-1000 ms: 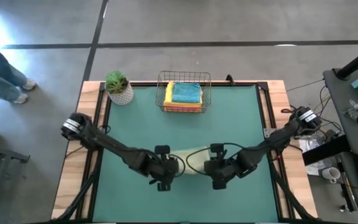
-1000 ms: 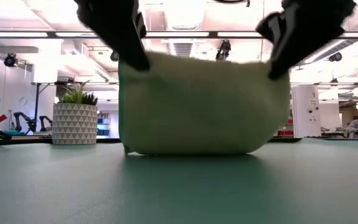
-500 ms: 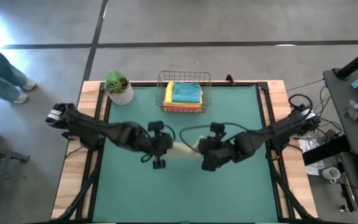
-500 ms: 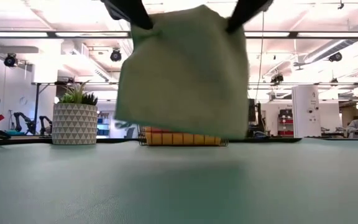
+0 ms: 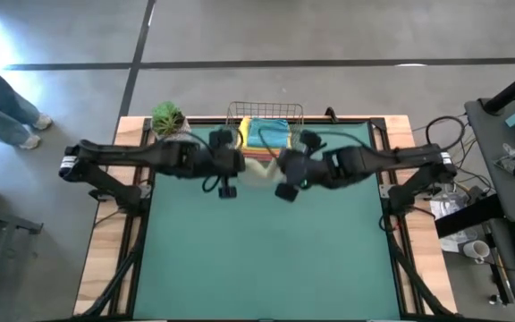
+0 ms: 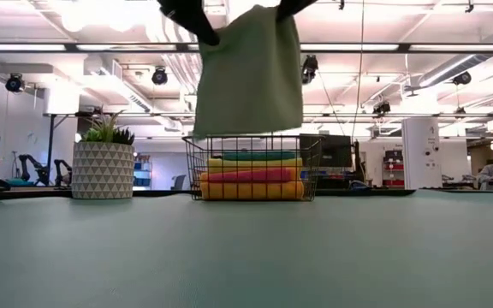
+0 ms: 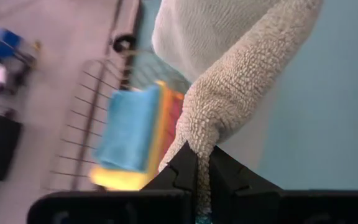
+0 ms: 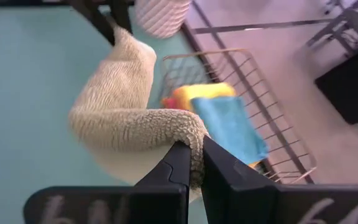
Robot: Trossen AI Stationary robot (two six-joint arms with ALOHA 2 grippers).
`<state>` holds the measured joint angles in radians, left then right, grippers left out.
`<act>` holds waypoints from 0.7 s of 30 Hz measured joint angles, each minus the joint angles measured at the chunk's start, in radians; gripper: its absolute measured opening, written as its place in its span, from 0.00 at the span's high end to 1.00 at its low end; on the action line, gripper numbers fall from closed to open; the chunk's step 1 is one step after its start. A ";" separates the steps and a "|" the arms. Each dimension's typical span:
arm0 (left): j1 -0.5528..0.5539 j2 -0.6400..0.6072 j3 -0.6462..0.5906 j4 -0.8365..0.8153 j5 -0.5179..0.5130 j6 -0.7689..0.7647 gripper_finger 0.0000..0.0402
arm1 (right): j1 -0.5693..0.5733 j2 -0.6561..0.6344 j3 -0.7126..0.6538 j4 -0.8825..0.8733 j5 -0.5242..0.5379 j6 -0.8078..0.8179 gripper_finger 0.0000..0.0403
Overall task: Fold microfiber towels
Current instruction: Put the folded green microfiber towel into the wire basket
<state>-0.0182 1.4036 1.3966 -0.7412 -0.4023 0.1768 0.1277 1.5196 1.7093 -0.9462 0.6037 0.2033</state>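
A folded pale sage green towel (image 6: 248, 73) hangs in the air between my two grippers, just in front of the wire basket (image 6: 251, 167). My left gripper (image 7: 199, 155) is shut on one upper corner and my right gripper (image 8: 191, 149) on the other. From above, the towel (image 5: 259, 173) shows between the left gripper (image 5: 236, 166) and the right gripper (image 5: 282, 172). In the basket lies a stack of folded towels: teal (image 6: 255, 155) on top, then yellow (image 6: 255, 162), pink (image 6: 255, 175) and orange (image 6: 255, 190). My left gripper pinches the towel's upper corner (image 7: 199, 134) between its two fingers, several layers bunched together. The fingers slant downward. The towel hangs below them, clear of the table. My right gripper pinches the opposite upper corner (image 8: 188, 140) between its two fingers, a thick folded edge. Its fingers slant downward too. The top edge sags a little between the two grippers, and the towel's lower edge (image 6: 246, 133) hangs level with the basket's rim.
A potted plant in a white patterned pot (image 5: 170, 121) stands left of the basket at the far edge. The green mat (image 5: 266, 259) stretches bare from the arms to the near edge. A person's legs (image 5: 3, 107) show on the floor at far left.
Both grippers have risen and gone toward the table's far edge, toward the basket, coming somewhat closer together. The towel, whose lower fold rested on the mat a second ago, is lifted clear and hangs in front of the basket.
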 joint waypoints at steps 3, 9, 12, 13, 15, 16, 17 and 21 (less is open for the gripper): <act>0.061 0.003 0.049 0.003 -0.003 0.113 1.00 | -0.056 0.000 0.041 0.001 0.001 -0.024 0.97; 0.210 0.016 0.096 0.076 -0.008 0.280 1.00 | -0.187 0.001 0.075 0.034 -0.002 -0.084 0.97; 0.293 0.025 0.096 0.134 0.006 0.335 1.00 | -0.265 0.010 0.063 0.073 -0.006 -0.121 0.97; 0.319 0.030 0.095 0.145 0.026 0.351 1.00 | -0.291 0.018 0.059 0.080 -0.008 -0.136 0.97; 0.369 0.046 0.091 0.156 0.061 0.361 1.00 | -0.347 0.034 0.056 0.103 -0.017 -0.163 0.97; 0.390 0.057 0.091 0.163 0.078 0.364 1.00 | -0.374 0.044 0.055 0.116 -0.031 -0.178 0.97; 0.411 0.068 0.091 0.169 0.091 0.374 1.00 | -0.403 0.053 0.055 0.130 -0.054 -0.193 0.97; 0.472 0.130 0.095 0.213 0.108 0.410 1.00 | -0.499 0.101 0.055 0.190 -0.125 -0.242 0.97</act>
<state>0.4535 1.5337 1.4915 -0.5281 -0.2943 0.5865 -0.3715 1.6209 1.7641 -0.7567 0.4782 -0.0391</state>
